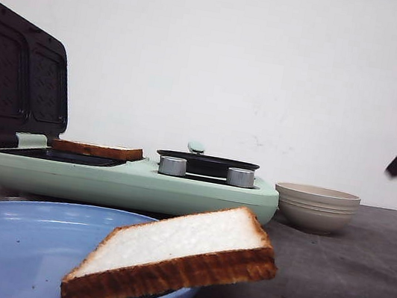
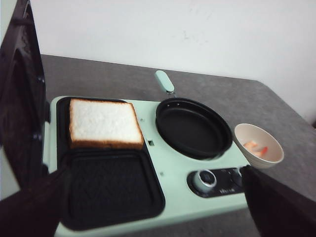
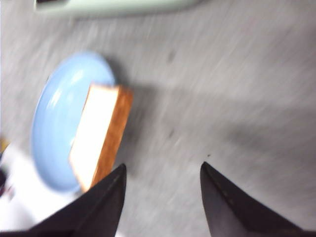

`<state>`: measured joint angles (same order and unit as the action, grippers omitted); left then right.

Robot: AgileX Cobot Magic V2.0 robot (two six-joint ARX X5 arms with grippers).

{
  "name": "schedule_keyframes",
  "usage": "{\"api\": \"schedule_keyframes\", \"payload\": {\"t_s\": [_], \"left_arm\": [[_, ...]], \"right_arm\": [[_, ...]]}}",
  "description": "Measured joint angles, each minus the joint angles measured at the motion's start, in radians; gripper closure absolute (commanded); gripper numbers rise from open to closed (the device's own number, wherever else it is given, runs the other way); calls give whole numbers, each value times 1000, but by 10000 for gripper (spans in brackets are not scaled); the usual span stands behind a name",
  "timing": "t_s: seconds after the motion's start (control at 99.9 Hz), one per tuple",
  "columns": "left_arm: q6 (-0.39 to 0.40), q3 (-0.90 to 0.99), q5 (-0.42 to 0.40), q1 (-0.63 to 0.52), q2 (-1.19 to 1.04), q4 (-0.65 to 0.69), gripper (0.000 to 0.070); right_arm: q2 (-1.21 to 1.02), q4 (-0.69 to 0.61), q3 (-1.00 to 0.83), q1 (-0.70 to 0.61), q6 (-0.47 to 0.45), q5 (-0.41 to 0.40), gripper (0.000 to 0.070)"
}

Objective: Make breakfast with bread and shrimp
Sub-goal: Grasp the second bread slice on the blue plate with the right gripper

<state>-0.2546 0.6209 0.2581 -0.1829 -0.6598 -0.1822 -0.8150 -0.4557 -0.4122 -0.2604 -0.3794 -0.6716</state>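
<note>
Two bread slices in view, going left to right: sandwich maker (image 1: 132,184) at left with lid (image 1: 17,75) up, one bread slice (image 2: 104,122) lying flat in the far plate cavity, near cavity (image 2: 111,185) bare. Next the black pan (image 2: 193,127) on the same appliance, two knobs (image 1: 173,165) seen from the front. Right of that the beige bowl (image 2: 258,143) with shrimp (image 2: 256,148), looks like two or three pink-orange pieces, too small to count surely. Up front the blue plate (image 1: 10,240), one, with the second bread slice (image 1: 174,255) tilted on its right rim, overhanging the table (image 1: 342,293).

Left gripper (image 2: 153,197) hovers over the sandwich maker, fingers spread wide, nothing between them. Right gripper (image 3: 163,197) is above bare table beside the plate, fingers apart, empty; that view is blurred.

Risks, as judgement: the overhanging slice is propped on the rim, so a nudge from the right fingers could tip it off onto the table or slide the plate. A grasp on soft bread may crush or tear it. Shrimp are small and curled, easy to miss or drop outside the pan
</note>
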Motion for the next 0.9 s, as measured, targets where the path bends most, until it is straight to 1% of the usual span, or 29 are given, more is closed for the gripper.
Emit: {"api": "schedule_keyframes", "payload": {"t_s": [0.09,0.13,0.24,0.45,0.51,0.621,0.901], "left_arm": [[-2,-22,-2,0,65,-66,0],[-2,-30,-10,0,92,-99,0],[4,-39,-43,0,162,-190,0],[57,-39,-55,0,270,-309,0],[65,-39,-69,0,286,-341,0],[76,-39,-76,0,312,-383,0],[84,-39,-76,0,354,-388,0]], "right_arm": [[-44,112,57,-35,-60,-63,405],[-65,161,79,-50,-90,-78,403],[-120,280,121,-97,-166,-84,346],[-218,485,123,-193,-293,-89,346],[-251,538,123,-222,-328,-89,346],[-308,598,123,-263,-371,-83,346],[-402,690,123,-340,-433,-78,346]]}}
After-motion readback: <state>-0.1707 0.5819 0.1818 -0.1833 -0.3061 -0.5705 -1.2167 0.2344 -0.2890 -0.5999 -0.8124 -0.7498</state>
